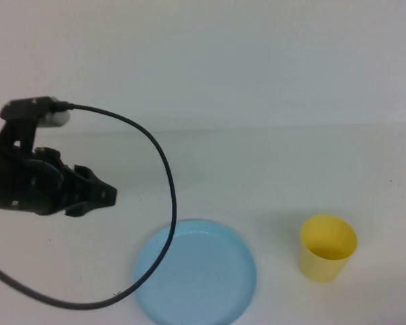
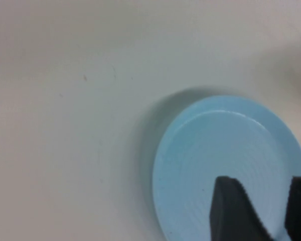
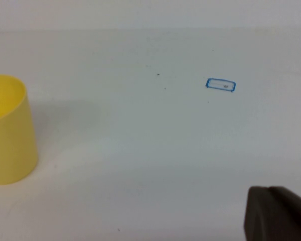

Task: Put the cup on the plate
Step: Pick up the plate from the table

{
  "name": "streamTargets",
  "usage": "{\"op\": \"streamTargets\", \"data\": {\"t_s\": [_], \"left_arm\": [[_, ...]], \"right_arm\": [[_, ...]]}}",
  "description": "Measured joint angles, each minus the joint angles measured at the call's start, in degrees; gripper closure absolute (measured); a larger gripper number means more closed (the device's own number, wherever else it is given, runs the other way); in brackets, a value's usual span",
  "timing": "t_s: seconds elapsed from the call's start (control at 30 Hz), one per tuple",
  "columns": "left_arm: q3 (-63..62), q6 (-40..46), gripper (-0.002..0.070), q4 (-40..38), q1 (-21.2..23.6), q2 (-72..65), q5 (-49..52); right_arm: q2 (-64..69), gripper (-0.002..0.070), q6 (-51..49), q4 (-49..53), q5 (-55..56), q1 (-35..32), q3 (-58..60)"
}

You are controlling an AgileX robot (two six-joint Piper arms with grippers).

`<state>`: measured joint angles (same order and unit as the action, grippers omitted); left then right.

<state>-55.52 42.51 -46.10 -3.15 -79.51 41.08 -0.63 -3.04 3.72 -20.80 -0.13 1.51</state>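
We see the small yellow plastic cup standing upright on the white table, just right of the round light blue plastic plate and not yet on it. Our left gripper hovers to the left of the plate, jaws parted and empty. Our right gripper, pressed together near the cup, seems better placed for it.

brightness: even and fairly bright, soft white light on the pale table
shadows: faint; a soft one lies beside the cup on the table, a thin dark rim hugs the plate on one side
glare: none strong; the plate shows only a mild sheen
focus: high view slightly soft; left wrist view blurred, its dark fingers smeared; right wrist view clearer, the small blue-edged label readable as a shape only
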Motion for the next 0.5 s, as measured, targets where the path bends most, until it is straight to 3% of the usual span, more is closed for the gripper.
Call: {"op": "streamTargets", "data": {"t_s": [0.13,0.5], "left_arm": [[0.0,0.9,0.0347,-3.5,0.0,-6.1,2.1],[0.0,4.6,0.0337,-4.7,0.0,-17.5,1.2]], "right_arm": [[0.0,0.0676,0.0,0.0,0.0,0.0,0.0],[0.0,0.0676,0.0,0.0,0.0,0.0,0.0]]}}
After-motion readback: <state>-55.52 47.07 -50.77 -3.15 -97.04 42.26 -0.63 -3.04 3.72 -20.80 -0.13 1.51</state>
